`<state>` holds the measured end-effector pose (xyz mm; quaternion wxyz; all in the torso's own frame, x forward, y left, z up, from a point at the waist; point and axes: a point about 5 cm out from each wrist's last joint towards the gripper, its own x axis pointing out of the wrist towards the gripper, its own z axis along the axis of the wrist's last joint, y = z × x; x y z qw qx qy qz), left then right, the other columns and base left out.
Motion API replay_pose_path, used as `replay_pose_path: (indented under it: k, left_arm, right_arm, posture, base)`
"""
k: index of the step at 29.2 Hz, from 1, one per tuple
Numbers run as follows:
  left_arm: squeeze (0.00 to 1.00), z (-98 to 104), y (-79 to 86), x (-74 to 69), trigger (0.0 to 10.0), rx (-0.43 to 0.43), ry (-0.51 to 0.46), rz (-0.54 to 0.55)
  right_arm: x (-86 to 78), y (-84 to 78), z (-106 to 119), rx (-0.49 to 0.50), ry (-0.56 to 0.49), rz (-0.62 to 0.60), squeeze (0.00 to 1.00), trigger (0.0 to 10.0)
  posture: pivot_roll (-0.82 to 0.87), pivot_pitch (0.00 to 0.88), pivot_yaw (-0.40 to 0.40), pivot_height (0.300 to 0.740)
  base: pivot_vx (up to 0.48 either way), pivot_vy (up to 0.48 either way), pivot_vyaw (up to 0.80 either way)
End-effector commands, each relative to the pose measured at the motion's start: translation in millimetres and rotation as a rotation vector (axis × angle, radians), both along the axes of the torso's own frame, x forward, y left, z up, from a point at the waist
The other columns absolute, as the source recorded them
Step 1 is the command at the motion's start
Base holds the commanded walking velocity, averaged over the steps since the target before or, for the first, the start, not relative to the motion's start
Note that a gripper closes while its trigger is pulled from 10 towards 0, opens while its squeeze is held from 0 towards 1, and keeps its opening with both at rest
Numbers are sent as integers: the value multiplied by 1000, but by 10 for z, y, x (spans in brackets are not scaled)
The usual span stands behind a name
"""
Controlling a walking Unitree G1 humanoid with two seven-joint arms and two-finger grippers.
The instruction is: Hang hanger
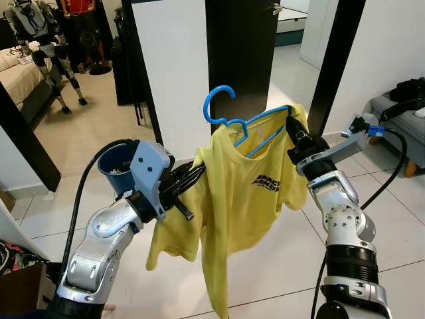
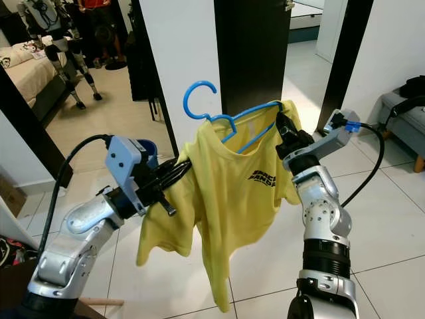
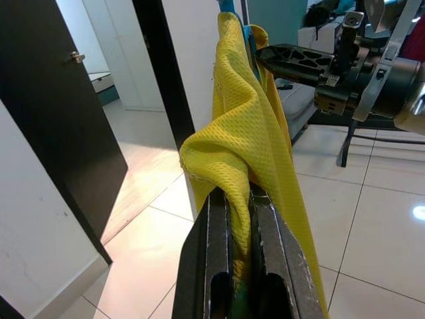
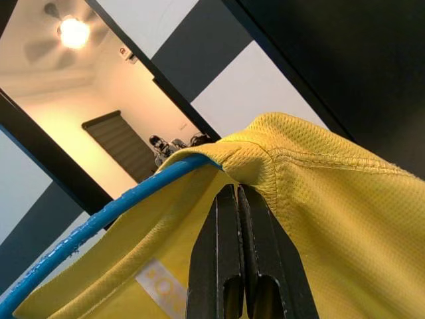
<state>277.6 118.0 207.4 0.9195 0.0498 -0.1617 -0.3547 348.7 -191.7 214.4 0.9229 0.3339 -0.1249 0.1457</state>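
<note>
A yellow T-shirt [image 1: 242,199] hangs on a blue hanger [image 1: 229,119] held up in mid-air between my two arms. The hanger's hook [image 1: 216,103] points up, free of any rail. My left gripper [image 1: 192,174] is shut on the shirt's left shoulder, with yellow cloth [image 3: 229,166] pinched between its fingers. My right gripper [image 1: 295,133] is shut on the shirt's right shoulder [image 4: 265,159], where the blue hanger arm [image 4: 99,219] runs into the cloth. The hanger's left end is hidden under the shirt.
A white pillar [image 1: 176,66] and a dark door [image 1: 242,53] stand just behind the shirt. A bed [image 1: 16,73] and another robot [image 1: 43,40] are at the far left, a grey sofa [image 1: 402,126] at the right. Tiled floor [image 1: 265,279] lies below.
</note>
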Motion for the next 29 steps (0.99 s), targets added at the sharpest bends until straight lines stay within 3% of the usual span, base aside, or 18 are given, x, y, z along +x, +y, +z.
replay_pose_path:
  k: [1,3,5,8,10,17,18,21,22,29]
  left_arm:
    - [0,11,65,8,10000,31,-14,27]
    - [0,11,65,8,10000,31,-14,27]
    - [0,-90,226,52,10000,169,-5,76]
    - [0,-120,327,73,10000,219,1,101]
    - [0,-125,495,93,10000,278,5,130]
    - [0,-105,567,100,10000,294,4,138]
    - [0,-91,572,101,10000,298,0,137]
    - [0,-91,572,101,10000,298,0,137]
    - [0,5,481,88,10000,232,-32,119]
    - [0,79,313,36,10000,166,-63,69]
  right_arm:
    - [13,56,31,-10,-9,24,0,0]
    - [13,56,31,-10,-9,24,0,0]
    - [-41,141,51,-63,-25,86,0,0]
    - [-76,189,59,-91,-35,122,0,0]
    - [-138,267,71,-133,-53,186,0,0]
    - [-173,321,71,-172,-61,230,0,0]
    - [-176,350,38,-223,-41,235,0,2588]
    - [-176,350,38,-223,-41,235,0,2588]
    - [-93,289,-211,-345,98,134,988,10000]
    - [-67,237,-335,-382,155,67,1000,10000]
  posture:
    - [-65,0,46,740]
    - [-65,0,46,740]
    - [-73,0,46,740]
    - [-75,0,48,740]
    - [-77,0,49,740]
    - [-77,0,49,740]
    - [-78,0,47,740]
    - [-78,0,47,740]
    - [-75,0,41,740]
    - [-71,0,39,740]
  base:
    - [0,0,0]
    - [0,0,0]
    - [0,0,0]
    - [0,0,0]
    - [0,0,0]
    - [0,0,0]
    - [0,0,0]
    - [0,0,0]
    - [0,0,0]
    - [0,0,0]
